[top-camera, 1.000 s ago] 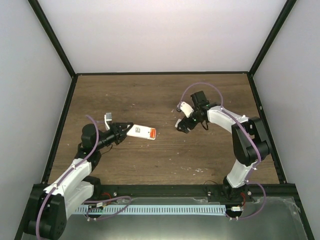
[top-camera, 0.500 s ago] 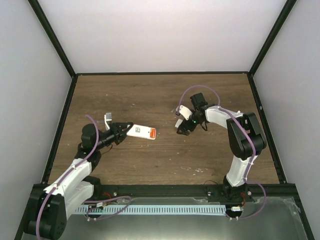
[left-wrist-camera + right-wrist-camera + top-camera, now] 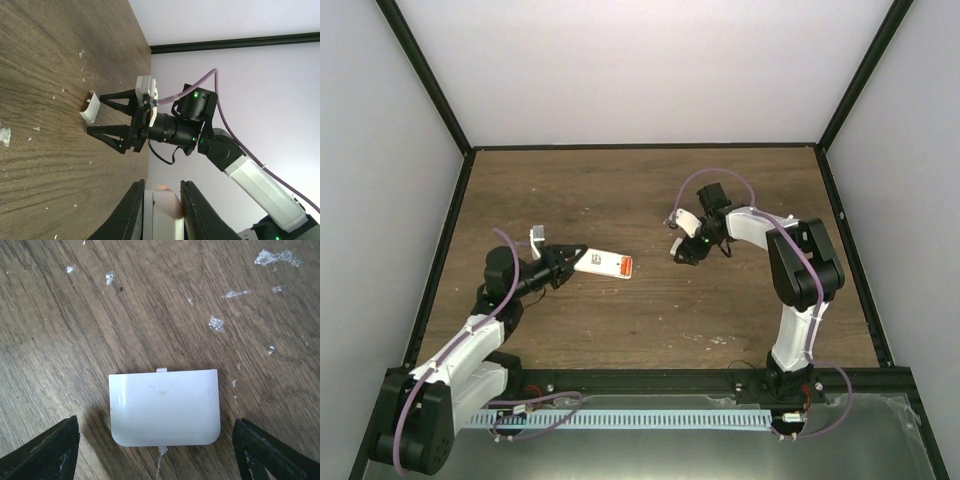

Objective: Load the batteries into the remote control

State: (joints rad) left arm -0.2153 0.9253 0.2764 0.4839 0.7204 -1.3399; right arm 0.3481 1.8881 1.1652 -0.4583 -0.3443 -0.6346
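Note:
The remote control [image 3: 603, 264] is a flat white slab with a red-orange patch at its right end. My left gripper [image 3: 565, 263] is shut on its left end; in the left wrist view the remote [image 3: 162, 215] sits clamped between both fingers [image 3: 136, 212]. My right gripper [image 3: 682, 242] is open and empty, low over a small plain white square piece [image 3: 165, 407] that lies flat on the table; the jaws stand wide on either side of it, apart from it. That piece also shows in the left wrist view [image 3: 91, 107]. No separate orange batteries are in view.
The brown wooden table [image 3: 620, 190] is boxed in by a black frame and white walls. White flecks and scratches mark the wood [image 3: 216, 322]. A white slotted rail [image 3: 650, 418] runs along the near edge.
The right arm's forearm and elbow have swung left and the gripper has shifted slightly, still over the white piece. The left arm and the remote have not moved.

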